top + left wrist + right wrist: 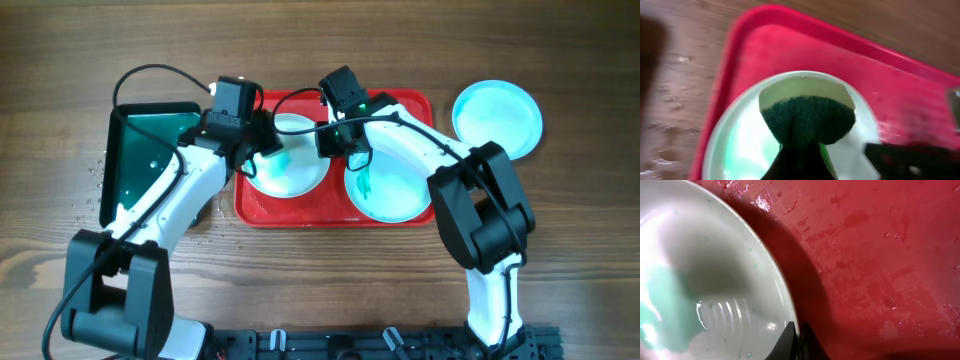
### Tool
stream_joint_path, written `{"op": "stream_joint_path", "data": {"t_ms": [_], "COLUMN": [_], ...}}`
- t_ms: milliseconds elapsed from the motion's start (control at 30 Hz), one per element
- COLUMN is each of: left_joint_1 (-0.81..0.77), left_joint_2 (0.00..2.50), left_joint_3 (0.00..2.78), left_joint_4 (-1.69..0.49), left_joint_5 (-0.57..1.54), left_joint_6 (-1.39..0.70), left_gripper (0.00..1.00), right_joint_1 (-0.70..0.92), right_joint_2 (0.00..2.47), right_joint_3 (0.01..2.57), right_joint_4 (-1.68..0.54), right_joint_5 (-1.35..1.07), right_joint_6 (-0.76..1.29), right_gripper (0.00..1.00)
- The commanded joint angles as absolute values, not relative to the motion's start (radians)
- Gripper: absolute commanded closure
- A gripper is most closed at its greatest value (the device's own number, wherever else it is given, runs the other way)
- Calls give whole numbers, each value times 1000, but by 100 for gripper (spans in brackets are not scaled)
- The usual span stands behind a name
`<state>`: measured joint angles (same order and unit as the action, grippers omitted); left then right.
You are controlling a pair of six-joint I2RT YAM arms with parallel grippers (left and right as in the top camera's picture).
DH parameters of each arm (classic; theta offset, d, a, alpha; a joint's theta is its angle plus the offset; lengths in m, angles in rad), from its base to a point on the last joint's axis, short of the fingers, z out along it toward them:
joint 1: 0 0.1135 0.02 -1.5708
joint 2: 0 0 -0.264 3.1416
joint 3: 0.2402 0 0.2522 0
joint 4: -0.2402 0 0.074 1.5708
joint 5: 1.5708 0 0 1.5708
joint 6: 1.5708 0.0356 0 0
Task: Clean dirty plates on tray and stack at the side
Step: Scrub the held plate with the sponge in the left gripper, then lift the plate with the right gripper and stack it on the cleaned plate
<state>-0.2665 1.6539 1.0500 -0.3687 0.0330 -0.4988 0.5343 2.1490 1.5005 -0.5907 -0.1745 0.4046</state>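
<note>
A red tray holds two plates. The white plate lies on its left half, and a pale turquoise plate with a teal smear lies on its right half. Another turquoise plate rests on the table to the right of the tray. My left gripper is shut on a green and yellow sponge, held above the white plate. My right gripper is shut on that plate's rim, where a teal smear shows. In the overhead view the left gripper and right gripper flank this plate.
A smaller dark green tray sits left of the red tray, with water drops on the wood beside it. The red tray floor is wet. Both arms cross over the tray's sides.
</note>
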Motion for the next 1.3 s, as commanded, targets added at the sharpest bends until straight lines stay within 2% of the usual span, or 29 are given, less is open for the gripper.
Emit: {"op": "stream_joint_path", "data": {"t_ms": [0,200,467,567,700,967,1033,1133,1267], "left_joint_1": [-268,-252,-211,-211,-211,-190,-178,-162,-159], "left_joint_2": [1741,1856,1733,1651,1499,1066,984,880,829], "left_joint_3": [1047,1047,1048,1048,1048,1048,1048,1047,1047], "left_joint_4": [-319,-303,-479,-535,-603,-871,-914,-962,-1020], "left_joint_5": [191,140,-63,-137,-136,-173,-173,-174,-174], "left_joint_6": [-562,-559,-554,-554,-555,-555,-555,-555,-555], "left_gripper": [96,96,96,96,96,96,96,96,96], "right_joint_1": [529,529,529,529,529,533,551,618,757], "right_joint_2": [2169,2169,2169,2169,2167,2022,1960,1880,1803], "right_joint_3": [1497,1497,1497,1497,1502,1581,1612,1662,1666], "right_joint_4": [-593,-596,-596,-597,-607,-711,-748,-804,-788], "right_joint_5": [-88,-88,-88,-88,-145,-130,-23,285,680], "right_joint_6": [419,418,418,418,396,276,239,166,-43], "right_gripper": [96,96,96,96,96,96,96,96,96]}}
